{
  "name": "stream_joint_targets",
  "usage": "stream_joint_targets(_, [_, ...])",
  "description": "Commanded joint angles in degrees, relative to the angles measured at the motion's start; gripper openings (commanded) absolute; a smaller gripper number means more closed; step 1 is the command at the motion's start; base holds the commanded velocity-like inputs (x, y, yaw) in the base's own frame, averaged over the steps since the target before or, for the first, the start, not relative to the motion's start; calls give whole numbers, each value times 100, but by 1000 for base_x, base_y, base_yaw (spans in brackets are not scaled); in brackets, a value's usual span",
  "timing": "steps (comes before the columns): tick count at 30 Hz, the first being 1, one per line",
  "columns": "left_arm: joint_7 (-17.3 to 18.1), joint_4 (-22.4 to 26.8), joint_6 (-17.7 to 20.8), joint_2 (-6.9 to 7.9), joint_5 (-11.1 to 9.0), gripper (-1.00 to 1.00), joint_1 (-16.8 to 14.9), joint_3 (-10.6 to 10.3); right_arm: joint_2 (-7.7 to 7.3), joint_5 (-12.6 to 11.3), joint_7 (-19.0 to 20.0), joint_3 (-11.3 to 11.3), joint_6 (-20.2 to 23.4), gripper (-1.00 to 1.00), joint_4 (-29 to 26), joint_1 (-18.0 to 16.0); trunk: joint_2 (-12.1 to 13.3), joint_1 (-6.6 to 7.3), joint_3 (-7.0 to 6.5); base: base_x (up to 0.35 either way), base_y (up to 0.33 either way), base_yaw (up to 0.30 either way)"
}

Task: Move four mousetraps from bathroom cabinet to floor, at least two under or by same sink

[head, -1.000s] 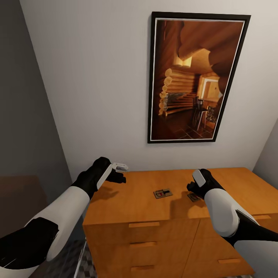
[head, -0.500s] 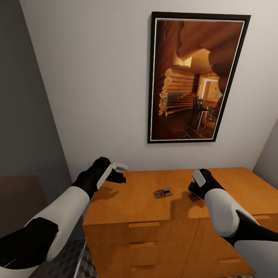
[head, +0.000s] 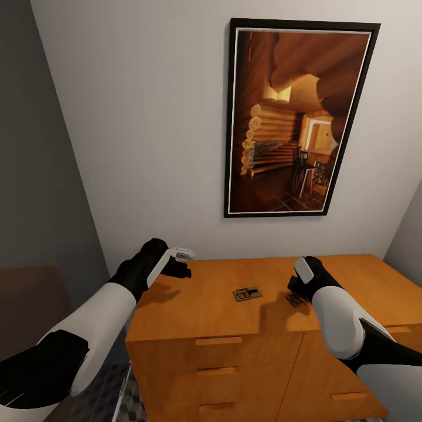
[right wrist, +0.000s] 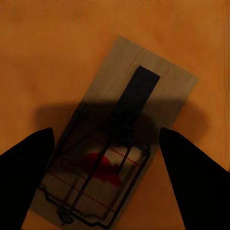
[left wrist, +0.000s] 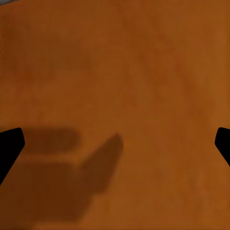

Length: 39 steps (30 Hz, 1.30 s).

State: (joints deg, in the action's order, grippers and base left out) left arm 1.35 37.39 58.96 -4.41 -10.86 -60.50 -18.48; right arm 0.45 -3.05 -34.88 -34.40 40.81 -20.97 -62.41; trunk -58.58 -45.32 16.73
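Right pincer (right wrist: 108, 158) hangs partly closed directly above a mousetrap (right wrist: 115, 143), its two dark fingertips (right wrist: 26, 155) flanking the board on either long side without touching it, so it grips nothing yet. From the head camera that trap (head: 294, 300) lies on the top of the cabinet (head: 205, 305), half hidden by the right wrist. A second mousetrap (head: 247, 293) rests just beside it toward the middle of the same wooden top.

Left pincer (left wrist: 115, 143) is spread, empty, poised over bare wood near the cabinet's left edge; seen from the head, the left pincer (head: 179, 262) is well apart from both traps.

By its look the trap is a thin, stiff wooden slab with wire spring, bar and a red mark on the bait end: probably very light and prone to sliding on the smooth wood. Being so flat, it gives little height to pinch. The likeliest hold is across the two long edges of the board, fingertips low to the surface, clear of the wirework, which could snag or flex.
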Motion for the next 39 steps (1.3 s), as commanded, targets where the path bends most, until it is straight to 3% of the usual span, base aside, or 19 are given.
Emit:
stream_joint_targets(1, [14, 5, 20, 3, 4, 100, -6, -14, -2, -62, -46, -13, 2, -100, 265, 1, -4, -1, 10, 0, 0, 0])
stream_joint_targets(8, [14, 10, 19, 2, 5, 100, -6, -13, -32, -41, -71, -4, 35, -100, 217, 1, -4, -1, 10, 0, 0, 0])
stream_joint_targets(13, [14, 13, 21, 2, 9, 100, -6, -15, -46, -31, -80, 30, 263, -100, -115, 1, -4, -1, 10, 0, 0, 0])
stream_joint_targets(21, [14, 14, 21, 2, 13, 100, -6, -15, 16, -37, -46, 54, 1757, -100, -1595, 1, -4, -1, 10, 0, 0, 0])
stream_joint_targets(23, [14, 14, 20, 2, 13, 100, -6, -14, 26, -37, -41, 55, 1919, -100, -1802, 1, -4, -1, 10, 0, 0, 0])
stream_joint_targets(27, [14, 14, 20, 2, 9, 100, -6, -14, 39, -38, -30, 62, 1919, -100, -2114, 1, -4, -1, 10, 0, 0, 0])
stream_joint_targets(39, [14, 14, 20, 2, 12, 100, -6, -11, 36, -35, -27, 80, 1919, -100, -2237, 1, -4, -1, 10, 0, 0, 0])
